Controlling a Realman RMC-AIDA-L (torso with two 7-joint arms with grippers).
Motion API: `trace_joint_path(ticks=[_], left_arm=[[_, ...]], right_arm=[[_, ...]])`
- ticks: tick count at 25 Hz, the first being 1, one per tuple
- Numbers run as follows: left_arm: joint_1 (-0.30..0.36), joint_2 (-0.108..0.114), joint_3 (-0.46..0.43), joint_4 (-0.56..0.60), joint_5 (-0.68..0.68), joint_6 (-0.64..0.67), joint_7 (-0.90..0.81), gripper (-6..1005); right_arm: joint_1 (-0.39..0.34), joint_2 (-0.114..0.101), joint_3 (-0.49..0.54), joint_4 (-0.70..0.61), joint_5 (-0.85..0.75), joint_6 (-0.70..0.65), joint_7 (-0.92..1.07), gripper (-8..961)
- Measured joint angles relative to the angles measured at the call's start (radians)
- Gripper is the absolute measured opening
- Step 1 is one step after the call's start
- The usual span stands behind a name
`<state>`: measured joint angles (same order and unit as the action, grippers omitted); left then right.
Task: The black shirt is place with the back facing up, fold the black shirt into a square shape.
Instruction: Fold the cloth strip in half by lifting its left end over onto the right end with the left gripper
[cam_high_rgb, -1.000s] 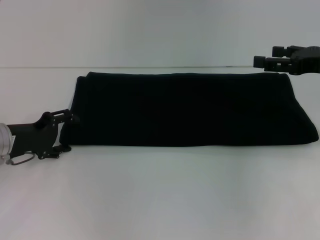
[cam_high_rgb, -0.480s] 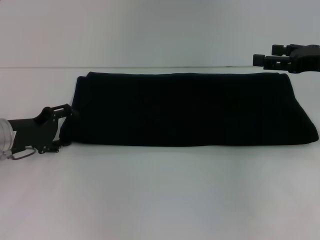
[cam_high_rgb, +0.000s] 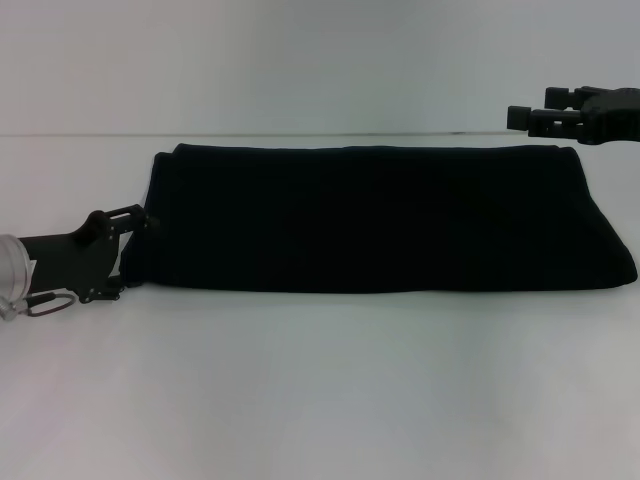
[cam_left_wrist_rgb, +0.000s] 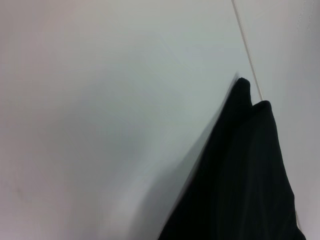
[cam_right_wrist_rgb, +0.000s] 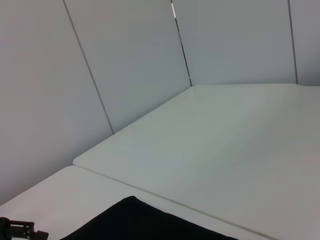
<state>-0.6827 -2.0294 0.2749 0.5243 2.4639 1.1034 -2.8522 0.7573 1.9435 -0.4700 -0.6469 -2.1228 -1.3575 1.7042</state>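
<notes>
Black soft-fabric shirt lies as long band; we set left gripper, spread, at its end for cross-fold; right gripper beyond far corner, wide open.

A plain white tabletop fills the near scene. Behind its far edge stands a pale grey panelled wall with thin vertical seams, evenly lit.

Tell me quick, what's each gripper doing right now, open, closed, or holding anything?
Left gripper: open, at the black shirt's left end, holding nothing.
Right gripper: open, raised past the shirt's far right corner.
</notes>
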Motion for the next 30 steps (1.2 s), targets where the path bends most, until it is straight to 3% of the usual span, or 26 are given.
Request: trace_joint_path(ticks=[16,21,30], left_arm=[[0.000,0.001,0.000,-0.008,-0.001,0.009,0.010,874],[0.001,0.002,0.002,-0.008,0.004,0.010,0.049,804],[0.007,0.001,0.003,-0.007,0.011,-0.003,0.083,584]], right_arm=[[-0.001,0.000,0.001,-0.001,0.001,0.002,0.000,919],[-0.001,0.000,0.001,0.000,0.001,0.002,0.000,918],[0.000,0.000,0.001,0.000,0.001,0.003,0.000,918]])
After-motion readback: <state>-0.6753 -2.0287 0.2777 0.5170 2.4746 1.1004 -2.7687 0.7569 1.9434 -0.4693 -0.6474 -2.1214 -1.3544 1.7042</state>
